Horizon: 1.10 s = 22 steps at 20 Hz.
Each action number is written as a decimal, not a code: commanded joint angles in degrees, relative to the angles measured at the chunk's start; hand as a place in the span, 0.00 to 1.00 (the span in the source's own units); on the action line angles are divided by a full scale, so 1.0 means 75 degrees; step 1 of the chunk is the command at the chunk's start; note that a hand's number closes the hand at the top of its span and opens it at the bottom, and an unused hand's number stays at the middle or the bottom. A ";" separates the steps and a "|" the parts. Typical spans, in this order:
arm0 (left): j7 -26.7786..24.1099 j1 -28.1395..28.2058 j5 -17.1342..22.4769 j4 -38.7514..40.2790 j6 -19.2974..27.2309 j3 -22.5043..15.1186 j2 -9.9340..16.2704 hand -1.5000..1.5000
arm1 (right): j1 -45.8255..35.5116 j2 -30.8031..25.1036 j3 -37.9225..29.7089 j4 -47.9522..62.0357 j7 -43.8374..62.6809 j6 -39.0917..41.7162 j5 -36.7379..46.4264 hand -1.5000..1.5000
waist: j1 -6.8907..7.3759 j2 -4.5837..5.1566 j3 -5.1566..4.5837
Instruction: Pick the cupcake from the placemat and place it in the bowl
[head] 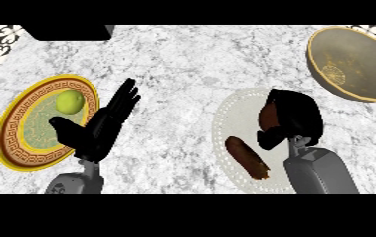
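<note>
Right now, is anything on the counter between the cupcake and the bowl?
Nothing visible. The right hand is curled round the cupcake on the placemat; only bare marble lies towards the bowl.

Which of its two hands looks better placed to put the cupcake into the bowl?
The right hand. It is curled over the cupcake on the placemat, and the bowl sits on that same side, up and to the right. The left hand rests open beside the plate, far from both.

Bowl (345,64) right, behind placemat (236,116)
</note>
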 commanded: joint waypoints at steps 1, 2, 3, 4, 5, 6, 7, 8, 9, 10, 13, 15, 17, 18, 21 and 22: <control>-0.0140 0.0118 0.0224 0.0061 -0.0249 0.0229 0.0174 0.50 | -0.0227 0.0186 -0.0154 -0.1796 0.0649 0.0766 -0.0218 1.00 | -0.0048 -0.0022 -0.0002; 0.0027 -0.0466 0.0049 0.0440 0.0018 0.0197 -0.0015 0.50 | -0.0267 0.0167 -0.0175 -0.1911 0.0701 0.0642 -0.0108 1.00 | -0.0069 0.0001 0.0001; 0.0096 -0.0265 0.0164 0.0166 -0.0164 0.0223 0.0156 0.50 | -0.0464 0.0063 -0.0234 -0.2429 0.0886 0.0974 -0.0089 1.00 | -0.0063 -0.0020 -0.0001; 0.0353 -0.0158 0.0293 -0.0041 -0.0117 0.0195 0.0081 0.50 | -0.0348 0.0277 0.0056 -0.2552 0.1082 0.0633 0.0224 1.00 | -0.0015 -0.0015 0.0003; 0.0032 -0.0017 0.0269 0.0025 -0.0248 0.0342 0.0259 0.50 | -0.0669 0.0117 -0.0089 -0.2950 0.1175 0.1052 0.0170 1.00 | -0.0013 -0.0020 -0.0001; 0.0066 0.0187 0.0083 -0.0234 -0.0147 0.0007 0.0071 0.50 | -0.0709 0.0060 -0.0087 -0.3281 0.1356 0.1243 0.0279 1.00 | -0.0004 -0.0026 0.0001; -0.0289 0.0091 -0.0063 0.0222 -0.0175 0.0000 0.0018 0.50 | -0.1007 0.0366 0.0188 -0.3206 0.1743 0.1283 0.0555 1.00 | 0.0013 0.0000 -0.0001; 0.0050 -0.0085 0.0239 0.0141 -0.0384 0.0237 0.0270 0.50 | -0.1557 -0.0014 -0.0508 -0.3346 0.1614 0.1805 0.0225 1.00 | 0.0011 -0.0001 -0.0001; -0.0401 -0.0045 -0.0038 0.0393 -0.0173 0.0061 -0.0047 0.50 | -0.1314 -0.0274 -0.0817 -0.3357 0.1263 0.1593 0.0103 1.00 | 0.0004 0.0015 0.0003; 0.0112 -0.0072 0.0009 -0.0030 -0.0082 -0.0013 -0.0032 0.50 | -0.1859 -0.0148 -0.0771 -0.3256 0.1529 0.1902 0.0182 1.00 | 0.0046 0.0010 0.0003; 0.0087 -0.0329 0.0154 0.0289 -0.0120 0.0315 0.0057 0.50 | -0.2073 -0.0293 -0.1252 -0.3808 0.1671 0.2573 -0.0109 1.00 | 0.0023 0.0013 0.0003; 0.0136 0.0041 0.0046 -0.0204 -0.0171 0.0047 0.0047 0.50 | -0.2972 -0.0151 -0.1751 -0.3433 0.1869 0.2892 -0.0361 1.00 | 0.0069 0.0008 0.0002; 0.0005 0.0096 0.0160 0.0065 -0.0285 0.0212 0.0090 0.50 | -0.2991 -0.0485 -0.2152 -0.3041 0.1366 0.2445 -0.0411 1.00 | 0.0073 0.0021 0.0004; 0.0139 -0.0349 0.0152 0.0248 -0.0111 0.0254 -0.0051 0.50 | -0.3082 -0.0638 -0.2216 -0.3250 0.1432 0.2811 -0.0457 1.00 | 0.0043 0.0019 0.0003; 0.0365 -0.0110 0.0097 -0.0292 -0.0090 0.0043 -0.0074 0.50 | -0.2575 -0.0848 -0.2607 -0.2822 0.0736 0.1695 -0.0482 1.00 | 0.0062 0.0021 0.0007; 0.0207 0.0149 -0.0088 -0.0435 0.0010 -0.0059 -0.0090 0.50 | -0.3769 -0.1134 -0.2947 -0.1975 0.0958 0.2024 -0.0488 1.00 | 0.0124 0.0024 0.0005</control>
